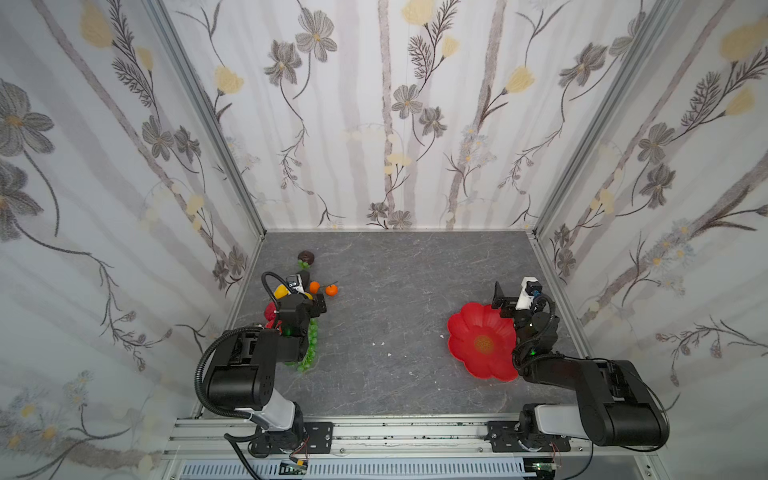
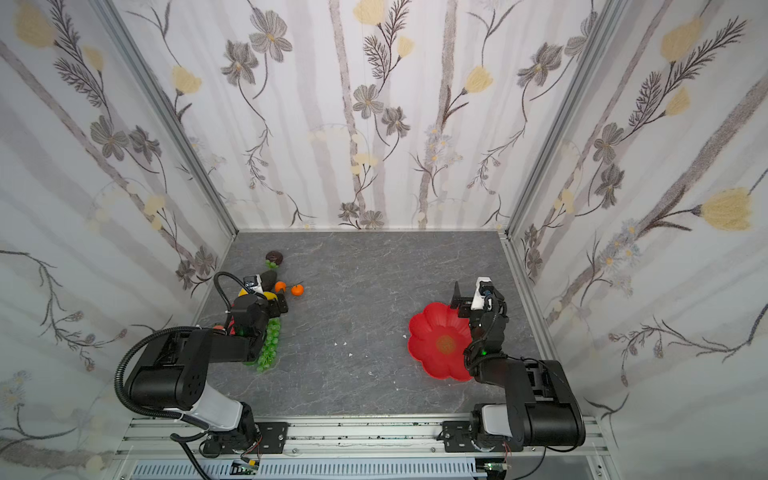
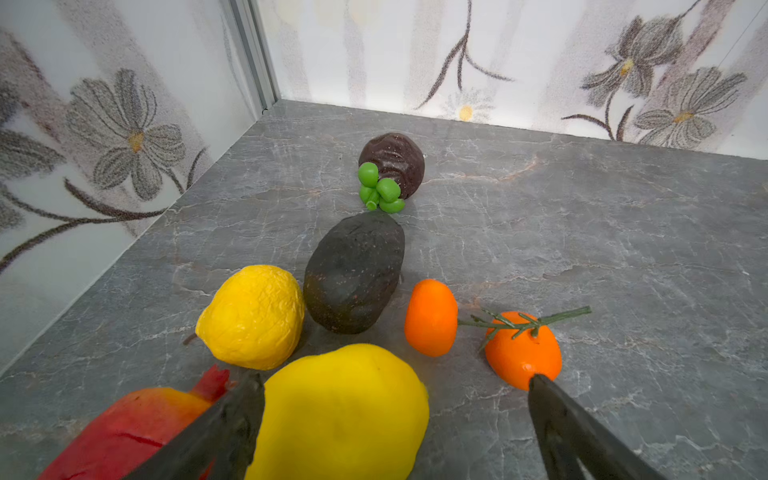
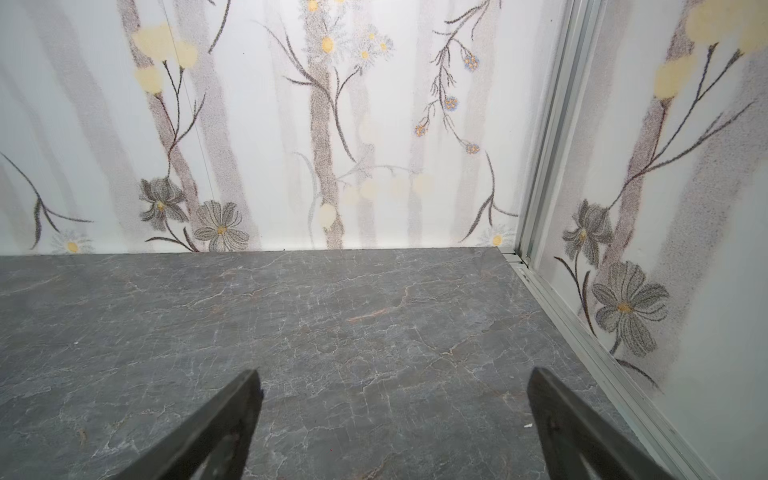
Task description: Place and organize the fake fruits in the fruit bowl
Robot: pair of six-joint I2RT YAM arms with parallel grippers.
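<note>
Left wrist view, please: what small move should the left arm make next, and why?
Probably lower the left tool slightly and close it on the large smooth yellow fruit. Its jaws stand open with that fruit lying mostly between them, and the fruit bowl holds nothing yet.

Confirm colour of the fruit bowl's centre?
The centre is yellowish and dotted; fruit bowl red. Best in a top view.

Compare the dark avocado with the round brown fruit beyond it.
The avocado is elongated, matt and near black; the round brown fruit is ball-shaped, ridged and glossier maroon. The avocado lies beside the lemon; the round brown fruit has a green lobed cap and stem. Both rest on the table.
</note>
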